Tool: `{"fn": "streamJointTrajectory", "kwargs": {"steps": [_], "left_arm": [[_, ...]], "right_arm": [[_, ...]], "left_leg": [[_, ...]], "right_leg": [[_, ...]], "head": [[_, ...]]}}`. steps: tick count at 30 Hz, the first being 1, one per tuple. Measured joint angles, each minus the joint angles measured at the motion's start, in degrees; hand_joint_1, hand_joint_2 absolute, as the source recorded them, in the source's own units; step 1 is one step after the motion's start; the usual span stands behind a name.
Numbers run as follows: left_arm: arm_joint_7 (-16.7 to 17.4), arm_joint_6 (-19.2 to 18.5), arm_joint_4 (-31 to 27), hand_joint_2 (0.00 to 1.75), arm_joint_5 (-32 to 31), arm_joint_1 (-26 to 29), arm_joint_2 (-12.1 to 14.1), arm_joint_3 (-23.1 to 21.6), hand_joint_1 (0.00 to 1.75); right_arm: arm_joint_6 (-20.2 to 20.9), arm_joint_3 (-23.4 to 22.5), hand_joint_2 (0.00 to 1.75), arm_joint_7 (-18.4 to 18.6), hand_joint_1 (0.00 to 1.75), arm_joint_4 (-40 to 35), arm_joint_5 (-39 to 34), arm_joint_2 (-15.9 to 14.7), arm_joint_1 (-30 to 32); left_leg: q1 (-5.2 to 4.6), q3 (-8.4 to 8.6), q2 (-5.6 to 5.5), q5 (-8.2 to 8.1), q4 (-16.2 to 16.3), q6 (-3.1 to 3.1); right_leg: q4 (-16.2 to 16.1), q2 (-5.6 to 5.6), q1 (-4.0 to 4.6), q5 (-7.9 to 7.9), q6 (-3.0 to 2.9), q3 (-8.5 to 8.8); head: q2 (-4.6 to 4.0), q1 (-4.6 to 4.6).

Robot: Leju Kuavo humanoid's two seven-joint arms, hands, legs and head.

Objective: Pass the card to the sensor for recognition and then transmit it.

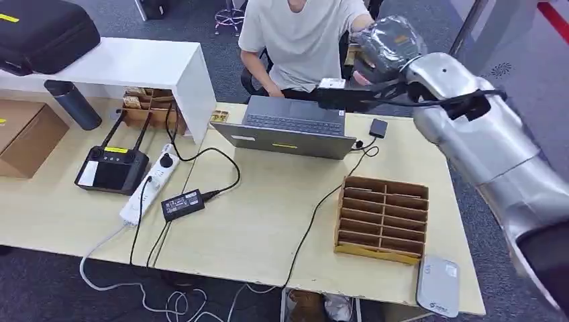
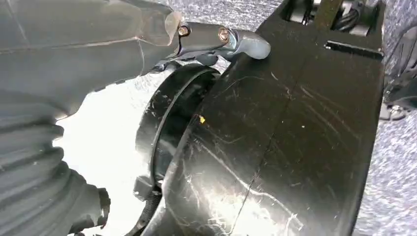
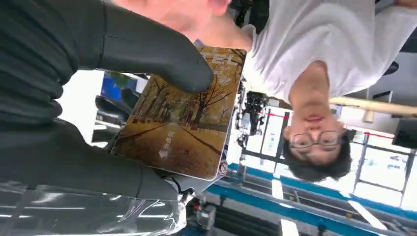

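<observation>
Right hand (image 3: 123, 113) pinches the card (image 3: 182, 118), offered toward the person (image 1: 302, 33); hold it level, firm until they take it. Left hand (image 2: 74, 98): grip unclear.

Right arm: silver, enters the head view from the lower right and reaches up and forward, raised high.
Right robot hand (image 1: 388, 47): wrapped in clear, shiny plastic film, lifted at the end of the arm.
Right grasp: in the right wrist view the thick grey thumb (image 3: 162, 56) presses on the face of the card (image 3: 183, 115), dark fingers under it; the card is held.
Left robot hand (image 2: 216, 39): hanging, with the thumb tip extended; whether it is closed cannot be judged.
</observation>
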Motion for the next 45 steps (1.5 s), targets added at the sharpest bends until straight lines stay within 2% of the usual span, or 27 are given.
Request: {"fn": "streamJointTrajectory", "kwargs": {"steps": [4,9,10,19,37,45], "left_arm": [[0.0,-1.5,0.0,1.75,-1.5,-0.5,0.0,0.0,0.00],[0.0,-2.1,0.0,1.75,-2.5,-0.7,-0.2,0.0,0.00],[0.0,-2.2,0.0,1.75,-2.8,-0.7,-0.2,0.0,0.00],[0.0,-3.5,0.0,1.75,-4.1,-1.1,-0.2,0.0,0.00],[0.0,-3.6,0.0,1.75,-4.2,-1.1,-0.2,0.0,0.00],[-0.2,-1.8,0.0,1.75,-4.1,-0.9,-0.2,0.0,0.00]], "right_arm": [[-2.3,2.8,1.75,0.5,1.75,5.8,2.2,5.1,0.0],[-2.8,4.2,1.75,0.5,1.75,10.0,2.4,8.5,0.0],[-2.9,4.4,1.75,0.4,0.00,10.5,2.4,8.8,0.0],[-2.9,4.8,1.75,0.0,0.00,12.8,2.4,9.8,0.0],[-2.9,4.9,1.75,0.0,0.00,13.8,2.3,10.2,0.0],[-4.0,4.7,1.75,-1.1,0.00,14.2,1.2,9.9,0.1]], "left_leg": [[-0.01,-0.03,-0.09,0.01,0.0,0.01],[-0.02,-0.10,-0.29,0.01,0.0,0.02],[-0.02,-0.12,-0.32,0.01,0.0,0.02],[-0.02,-0.15,-0.33,0.01,0.0,0.02],[-0.02,-0.14,-0.32,0.01,0.0,0.02],[-0.02,-0.11,-0.32,0.01,0.0,0.02]], "right_leg": [[0.0,-0.08,-0.01,0.00,0.00,0.00],[0.0,-0.24,-0.02,0.00,0.00,0.00],[-0.1,-0.27,-0.02,0.00,0.00,0.01],[-0.1,-0.28,-0.01,0.00,0.01,0.00],[-0.1,-0.28,-0.02,0.00,0.01,0.00],[-0.1,-0.27,-0.01,0.00,0.00,-0.02]], "head": [[0.00,-0.02],[0.00,-0.02],[0.00,0.00],[0.00,0.00],[0.00,-0.02],[0.00,-0.02]]}}
